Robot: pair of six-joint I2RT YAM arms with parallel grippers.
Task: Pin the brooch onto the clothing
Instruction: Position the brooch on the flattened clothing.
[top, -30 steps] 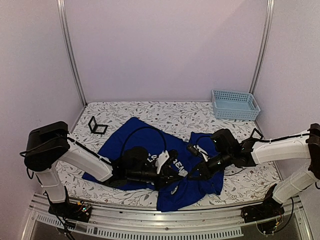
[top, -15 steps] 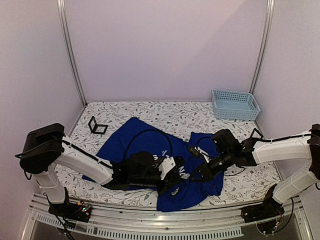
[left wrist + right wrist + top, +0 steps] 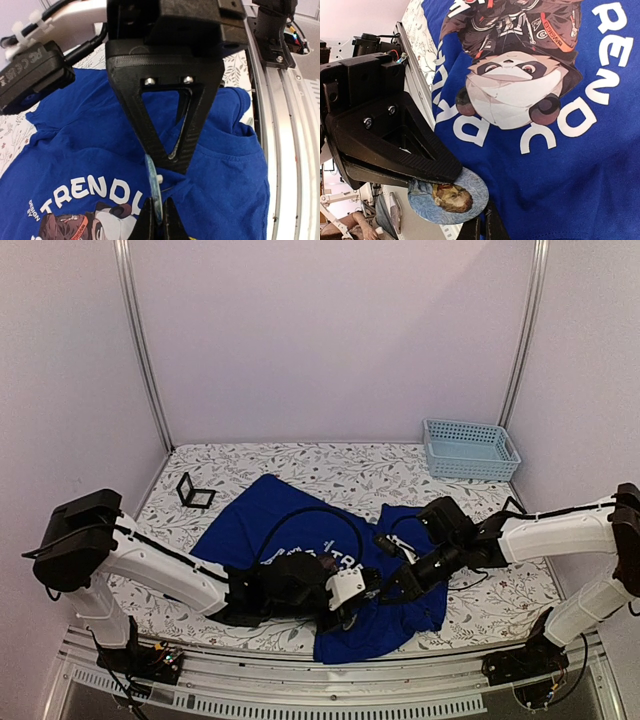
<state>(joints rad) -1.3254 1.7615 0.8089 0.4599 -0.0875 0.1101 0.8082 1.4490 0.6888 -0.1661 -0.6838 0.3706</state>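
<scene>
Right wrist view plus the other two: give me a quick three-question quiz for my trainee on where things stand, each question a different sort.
1. True or false: the brooch lies flat on the panda print of the T-shirt.
2. The basket at far right in the top view is: A light blue, B red, C green.
3. Short answer: which gripper pinches the brooch?
Key: 1 false; 2 A; 3 the left gripper.
</scene>
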